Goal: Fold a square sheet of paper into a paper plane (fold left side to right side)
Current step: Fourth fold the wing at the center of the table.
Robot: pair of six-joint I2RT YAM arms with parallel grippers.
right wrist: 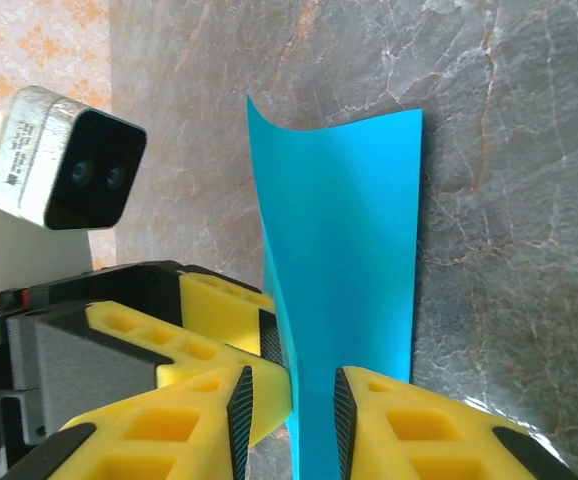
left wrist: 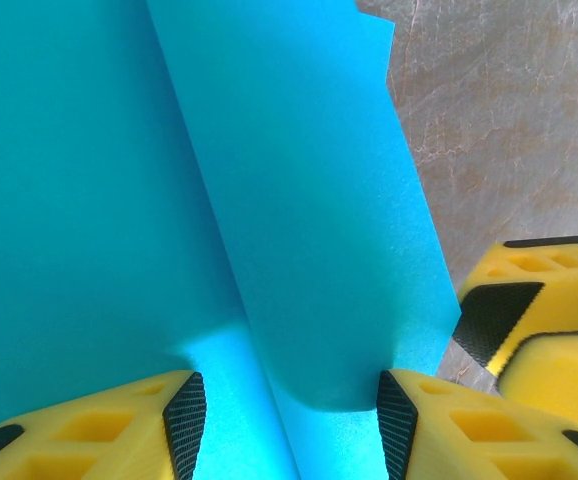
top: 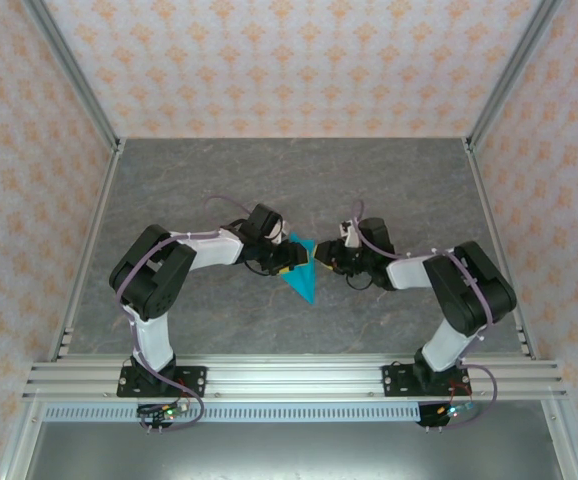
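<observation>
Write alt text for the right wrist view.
Folded cyan paper rises from between the yellow, black-padded fingers of the right gripper, its far edge curling, above a grey marbled table. At left, the left gripper and its boxy wrist camera sit close beside the sheet.

Folded paper (top: 304, 282) lay on the table (top: 399, 185) about mid-width, nearer the front edge than the back, its point toward the arm bases. Left gripper (top: 289, 262) sat at its left edge, right gripper (top: 323, 258) at its right, tips close together. A raised fold stood between the left fingers (left wrist: 414, 425), with a gap to one pad. An upright flap passed between the right fingers (right wrist: 394, 425).
</observation>
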